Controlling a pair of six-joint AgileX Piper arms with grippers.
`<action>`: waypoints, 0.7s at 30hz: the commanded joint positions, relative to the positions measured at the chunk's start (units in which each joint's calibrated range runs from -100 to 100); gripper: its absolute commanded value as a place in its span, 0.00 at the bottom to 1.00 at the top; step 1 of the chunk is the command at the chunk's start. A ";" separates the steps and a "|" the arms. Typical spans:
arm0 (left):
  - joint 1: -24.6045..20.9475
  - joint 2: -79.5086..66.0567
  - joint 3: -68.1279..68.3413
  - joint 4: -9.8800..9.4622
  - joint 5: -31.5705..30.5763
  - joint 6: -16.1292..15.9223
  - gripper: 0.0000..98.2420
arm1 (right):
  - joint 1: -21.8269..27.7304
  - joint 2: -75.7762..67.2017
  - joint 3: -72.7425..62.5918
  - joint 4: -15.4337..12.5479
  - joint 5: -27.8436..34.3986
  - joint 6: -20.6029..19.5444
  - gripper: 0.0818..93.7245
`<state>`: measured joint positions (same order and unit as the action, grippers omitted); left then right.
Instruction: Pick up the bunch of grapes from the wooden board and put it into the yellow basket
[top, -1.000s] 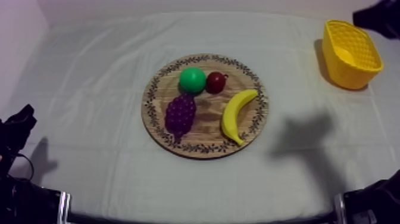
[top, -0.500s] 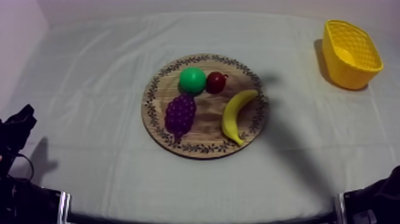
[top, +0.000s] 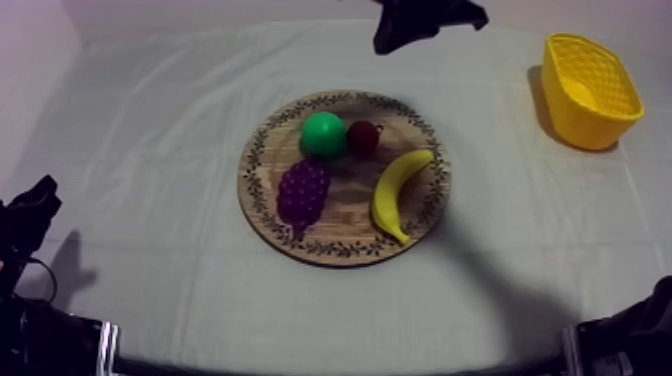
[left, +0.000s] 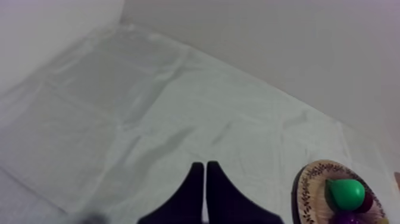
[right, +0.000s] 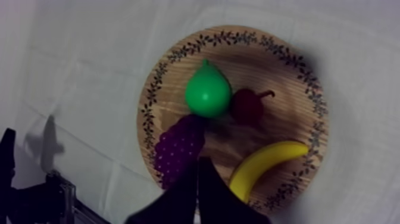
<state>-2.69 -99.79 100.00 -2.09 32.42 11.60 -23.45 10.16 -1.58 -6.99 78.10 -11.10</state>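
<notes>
The purple bunch of grapes (top: 303, 192) lies on the left part of the round wooden board (top: 345, 252). The yellow basket (top: 590, 90) stands at the back right. My right gripper (top: 390, 40) hangs high over the far side of the table, beyond the board. In the right wrist view its fingers lie together as a narrow wedge (right: 197, 170), shut on nothing, above the grapes (right: 177, 148) and the board (right: 297, 65). My left gripper (left: 205, 173) is shut too and rests low at the table's left edge (top: 35, 205).
A green pear (top: 323, 133), a small red fruit (top: 363, 137) and a banana (top: 397, 190) share the board with the grapes. The pear touches the top of the bunch. Bare cloth stretches between the board and the basket.
My right arm has swung from the upper right corner by the basket leftward to above the back of the board. Its shadow slid left across the cloth. The left arm stayed still.
</notes>
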 joint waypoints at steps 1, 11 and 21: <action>-0.03 0.05 0.00 0.01 -0.01 0.00 0.00 | -0.27 2.82 0.14 0.11 -0.97 -0.51 0.08; -0.03 0.05 0.00 0.01 -0.01 0.00 0.00 | -3.66 4.52 6.55 0.49 -8.26 -2.58 0.72; -0.03 0.05 0.00 0.01 -0.01 0.00 0.00 | -5.57 10.62 5.36 -1.75 -10.57 -2.58 0.91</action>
<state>-2.69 -99.79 100.00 -2.09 32.42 11.60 -28.81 19.87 3.91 -8.46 67.70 -13.70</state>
